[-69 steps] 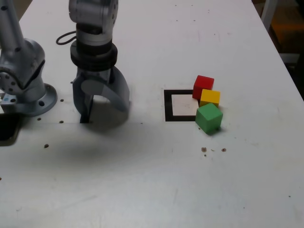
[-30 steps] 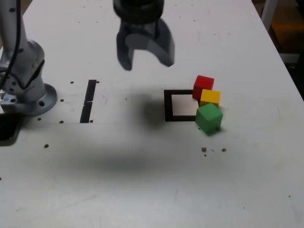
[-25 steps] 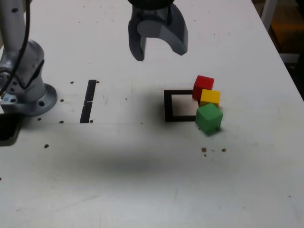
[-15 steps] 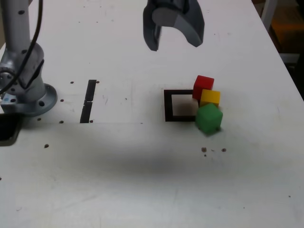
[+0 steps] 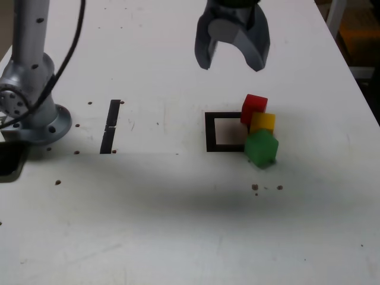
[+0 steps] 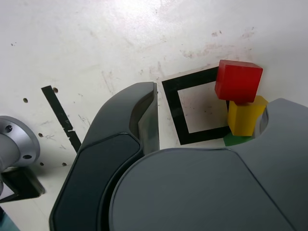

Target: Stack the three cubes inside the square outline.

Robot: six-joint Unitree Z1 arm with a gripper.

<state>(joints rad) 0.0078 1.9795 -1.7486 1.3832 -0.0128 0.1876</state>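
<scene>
The gripper [image 5: 234, 64] has swung across the table [image 5: 178, 225] over the last couple of seconds, from beside the arm's base [image 5: 37, 119] to a place up over the side where the cubes are, and its jaws stand wide with nothing between them. Below it in the exterior view lies the square outline [image 5: 211, 133], black tape around a pale centre, and the three cubes crowd that frame's right-hand side as the exterior view shows it: the red cube [image 5: 254, 107] nearest the gripper, the yellow cube [image 5: 263, 122] next, and the green cube [image 5: 261, 147] farthest from it. None of them has shifted while the arm travelled, so the change is all in the reach: the arm now seems poised to pick, while the stack itself is not begun. In the wrist view the red and yellow cubes sit beyond the open jaws, and the green one is mostly hidden behind a finger (only a sliver shows). The two black strips [image 5: 110, 126] lie well away from the gripper, towards the base. The likely next step is lowering onto one cube, probably the green as a base; with the cubes so close together, a wide finger could easily nudge a neighbour, so careful alignment matters.
</scene>
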